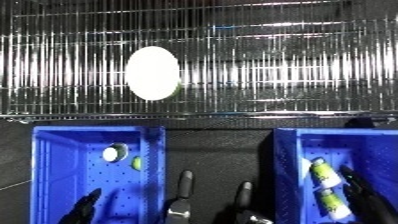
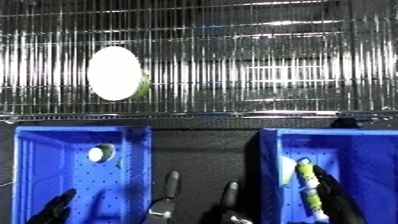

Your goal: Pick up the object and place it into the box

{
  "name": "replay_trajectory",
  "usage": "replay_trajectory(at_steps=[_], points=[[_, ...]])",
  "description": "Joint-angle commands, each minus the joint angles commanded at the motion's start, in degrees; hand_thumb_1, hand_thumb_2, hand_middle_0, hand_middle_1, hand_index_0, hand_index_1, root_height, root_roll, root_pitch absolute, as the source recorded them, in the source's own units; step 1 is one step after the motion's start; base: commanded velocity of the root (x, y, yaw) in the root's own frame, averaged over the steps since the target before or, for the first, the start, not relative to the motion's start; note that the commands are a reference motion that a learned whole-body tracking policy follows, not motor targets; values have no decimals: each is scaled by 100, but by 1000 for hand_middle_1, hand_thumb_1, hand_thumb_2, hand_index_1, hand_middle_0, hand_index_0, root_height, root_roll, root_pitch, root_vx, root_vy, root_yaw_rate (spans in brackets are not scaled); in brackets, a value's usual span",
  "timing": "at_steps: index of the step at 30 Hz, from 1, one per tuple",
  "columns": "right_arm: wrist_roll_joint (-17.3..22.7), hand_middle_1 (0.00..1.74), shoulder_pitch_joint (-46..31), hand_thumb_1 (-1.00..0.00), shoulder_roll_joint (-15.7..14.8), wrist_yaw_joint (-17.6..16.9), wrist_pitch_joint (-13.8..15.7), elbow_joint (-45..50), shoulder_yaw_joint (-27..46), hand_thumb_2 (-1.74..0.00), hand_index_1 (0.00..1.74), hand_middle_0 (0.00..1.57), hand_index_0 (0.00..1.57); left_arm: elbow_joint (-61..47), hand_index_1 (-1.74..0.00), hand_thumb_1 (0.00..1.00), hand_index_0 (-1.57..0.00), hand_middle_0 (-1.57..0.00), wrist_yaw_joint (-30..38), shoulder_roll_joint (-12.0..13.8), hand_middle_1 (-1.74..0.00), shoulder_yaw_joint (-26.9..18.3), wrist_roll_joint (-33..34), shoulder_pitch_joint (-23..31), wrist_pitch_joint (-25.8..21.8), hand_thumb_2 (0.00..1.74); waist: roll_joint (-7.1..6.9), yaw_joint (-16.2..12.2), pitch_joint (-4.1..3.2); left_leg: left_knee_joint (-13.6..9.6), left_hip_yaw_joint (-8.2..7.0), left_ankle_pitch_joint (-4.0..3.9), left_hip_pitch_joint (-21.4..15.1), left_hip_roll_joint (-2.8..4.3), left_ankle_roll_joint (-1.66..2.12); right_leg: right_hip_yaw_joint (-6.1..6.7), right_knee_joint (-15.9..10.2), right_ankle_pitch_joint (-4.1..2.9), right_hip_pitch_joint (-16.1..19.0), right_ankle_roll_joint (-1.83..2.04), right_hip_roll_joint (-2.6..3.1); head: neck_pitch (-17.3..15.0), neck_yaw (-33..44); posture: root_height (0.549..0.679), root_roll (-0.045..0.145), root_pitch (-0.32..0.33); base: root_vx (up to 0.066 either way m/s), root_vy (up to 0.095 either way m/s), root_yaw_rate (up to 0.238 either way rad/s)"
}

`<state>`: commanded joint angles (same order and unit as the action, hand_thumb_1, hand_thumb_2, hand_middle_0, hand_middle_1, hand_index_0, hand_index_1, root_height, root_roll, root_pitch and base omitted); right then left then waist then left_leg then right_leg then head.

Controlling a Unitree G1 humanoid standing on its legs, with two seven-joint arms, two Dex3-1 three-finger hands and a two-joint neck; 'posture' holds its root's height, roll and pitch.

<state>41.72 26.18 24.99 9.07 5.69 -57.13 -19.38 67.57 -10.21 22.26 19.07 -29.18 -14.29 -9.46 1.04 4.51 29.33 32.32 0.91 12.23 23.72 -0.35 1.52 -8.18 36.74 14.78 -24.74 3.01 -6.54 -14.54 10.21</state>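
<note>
Nearest the lower edge we find both hands. The left hand (image 1: 87,204) shows dark fingers (image 1: 184,187) spread straight, some over the left blue bin (image 1: 53,150) and one just outside its right wall; it holds nothing. The right hand (image 2: 330,192) reaches into the right blue bin (image 2: 275,160) with a straight finger lying along the bottles there, and another finger (image 1: 243,194) stands outside the bin's left wall; we see nothing clasped in it, though whether it touches the bottles we cannot tell.

In the right bin, near its left wall, we note two small bottles with yellow-green labels: one (image 1: 322,172) farther in, the other (image 1: 332,201) nearer the lower edge, lying nearly end to end.

In the left bin, toward its right wall, sits a small round white-capped item (image 1: 115,152) with a small green piece (image 1: 137,163) just beside it.

Both bins rest on a dark surface (image 1: 218,150), well apart from each other.

Beyond the bins runs a wire rack (image 1: 266,65). On it, toward its left portion, lies a white oval object (image 1: 152,73) with a green edge showing at its right side, apart from both hands.
</note>
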Motion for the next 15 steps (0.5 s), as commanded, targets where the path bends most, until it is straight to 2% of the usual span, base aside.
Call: replay_trajectory(at_steps=[9,15], points=[[39,0,-13,0,-86,17,-35,-317,-50,0,0,0,0,-137,0,0,0,0,111,18,0,-110,-401,40,-288,0,-51,132,42,113,59,45,91,-43,-10,-57,35,17,-2,-5,-18,273,580,648,45,53,4,7,66],[163,0,-168,0,-132,77,121,-510,-25,0,0,0,0,-833,0,0,0,0,71,142,0,-148,-720,179,-707,0,-84,302,47,57,141,1,187,-51,5,-171,60,22,-35,7,-53,444,529,648,40,63,5,-2,132]])
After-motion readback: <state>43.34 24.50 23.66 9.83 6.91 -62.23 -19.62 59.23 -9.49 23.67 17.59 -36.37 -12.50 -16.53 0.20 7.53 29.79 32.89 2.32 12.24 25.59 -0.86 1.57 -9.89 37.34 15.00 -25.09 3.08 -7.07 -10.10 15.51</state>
